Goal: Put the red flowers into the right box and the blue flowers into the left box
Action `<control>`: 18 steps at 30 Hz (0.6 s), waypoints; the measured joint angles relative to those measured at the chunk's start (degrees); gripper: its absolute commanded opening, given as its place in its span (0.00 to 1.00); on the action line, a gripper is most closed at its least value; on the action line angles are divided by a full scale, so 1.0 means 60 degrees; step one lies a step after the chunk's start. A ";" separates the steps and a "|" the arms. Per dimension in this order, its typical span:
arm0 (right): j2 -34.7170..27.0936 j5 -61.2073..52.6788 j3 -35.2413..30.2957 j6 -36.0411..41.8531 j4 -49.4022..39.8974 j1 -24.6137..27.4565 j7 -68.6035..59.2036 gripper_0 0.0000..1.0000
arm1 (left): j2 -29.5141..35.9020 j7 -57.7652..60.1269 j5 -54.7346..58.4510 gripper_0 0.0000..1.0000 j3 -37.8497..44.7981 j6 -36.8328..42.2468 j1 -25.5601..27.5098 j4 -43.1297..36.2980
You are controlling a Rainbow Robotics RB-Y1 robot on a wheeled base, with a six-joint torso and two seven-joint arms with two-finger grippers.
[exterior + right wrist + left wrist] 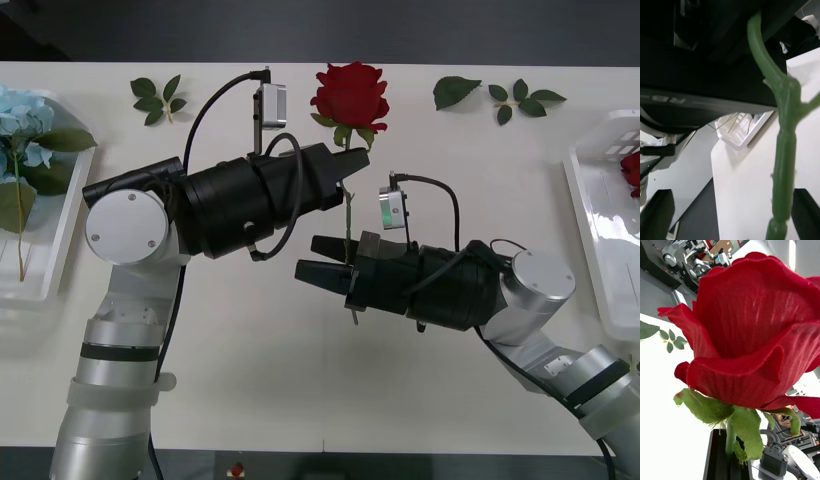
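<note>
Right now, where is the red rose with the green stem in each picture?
Front view: deep-red fabric rose at top middle, stem running down between both pincers.
Right wrist view: bloom out of frame; its green plastic stem crosses the picture.
Left wrist view: bloom close up.
Shared landmark: white table.

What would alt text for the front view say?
Two black grippers meet mid-table on one red rose: the left gripper pinches the stem below the bloom, the right gripper reaches lower down. White boxes sit at both edges.

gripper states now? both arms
Left gripper: shut on the deep-red artificial rose's stem, just under the bloom.
Right gripper: open, fingers either side of the lower stem.
</note>
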 measured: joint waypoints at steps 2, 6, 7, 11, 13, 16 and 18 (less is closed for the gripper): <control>0.0107 0.0000 0.0002 -0.0071 0.0000 -0.0039 -0.0086 0.36 | 0.0000 0.0000 0.0018 0.00 0.0002 0.0000 0.0000 0.0000; 0.0175 0.0000 0.0003 -0.0166 0.0000 -0.0113 -0.0251 0.00 | 0.0000 0.0000 0.0149 0.00 0.0011 0.0000 0.0000 0.0000; 0.0175 0.0000 0.0003 -0.0167 0.0000 -0.0124 -0.0254 0.00 | 0.0000 0.0000 0.0195 0.00 0.0017 0.0000 0.0000 0.0000; 0.0174 0.0000 0.0004 -0.0167 0.0000 -0.0125 -0.0263 0.00 | 0.0000 0.0000 0.0237 0.01 0.0020 0.0000 0.0000 0.0000; 0.0173 0.0000 0.0004 -0.0168 0.0000 -0.0125 -0.0269 0.00 | 0.0000 0.0000 0.0276 0.12 0.0021 0.0000 0.0000 0.0000; 0.0173 0.0016 0.0005 -0.0170 0.0000 -0.0125 -0.0288 0.00 | 0.0000 0.0000 0.0487 0.46 0.0026 0.0000 0.0000 0.0000; 0.0172 0.0133 0.0005 -0.0170 0.0000 -0.0125 -0.0292 0.00 | 0.0000 0.0000 0.0578 0.78 0.0050 0.0000 0.0000 0.0000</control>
